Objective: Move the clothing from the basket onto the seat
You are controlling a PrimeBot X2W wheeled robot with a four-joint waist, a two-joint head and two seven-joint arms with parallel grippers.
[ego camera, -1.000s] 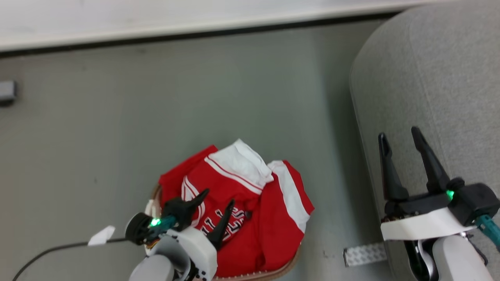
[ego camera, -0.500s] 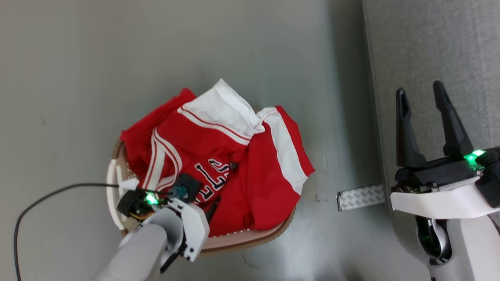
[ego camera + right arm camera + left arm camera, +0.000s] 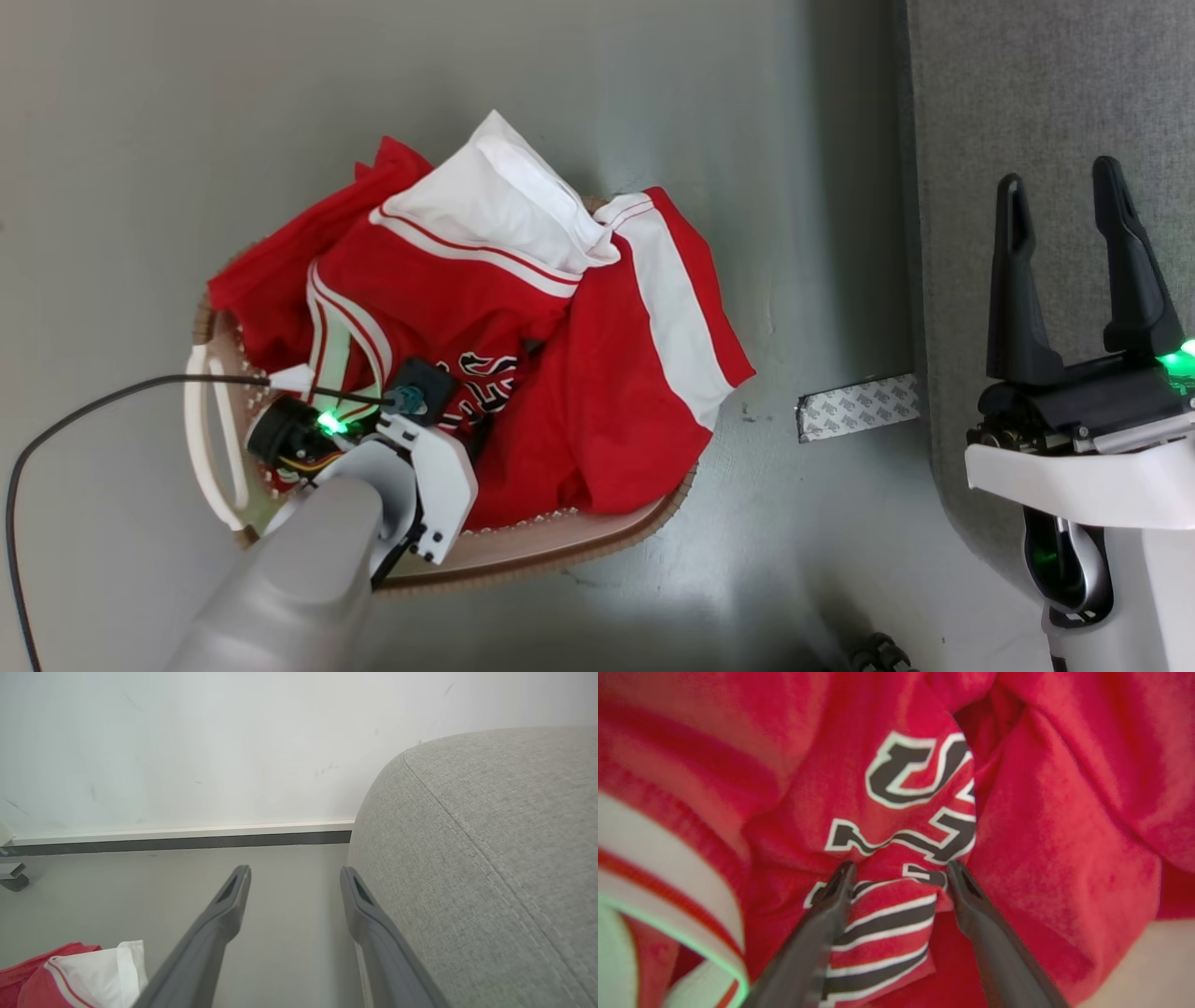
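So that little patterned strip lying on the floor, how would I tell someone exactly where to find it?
Start at the large light-grey fabric seat on the right of the head view. On the grey floor at its foot, towards the oval brown-rimmed basket of red clothing, lies a short flat strip. Its pale repeating pattern sets it apart from the plain floor.

Black block lettering (image 3: 920, 770) outlined in white on the red clothing (image 3: 616, 373), creased and partly folded under, no whole word legible, one character resembling an S, tape strip (image 3: 857, 406) on floor (image 3: 794, 523), printed marks too small to read
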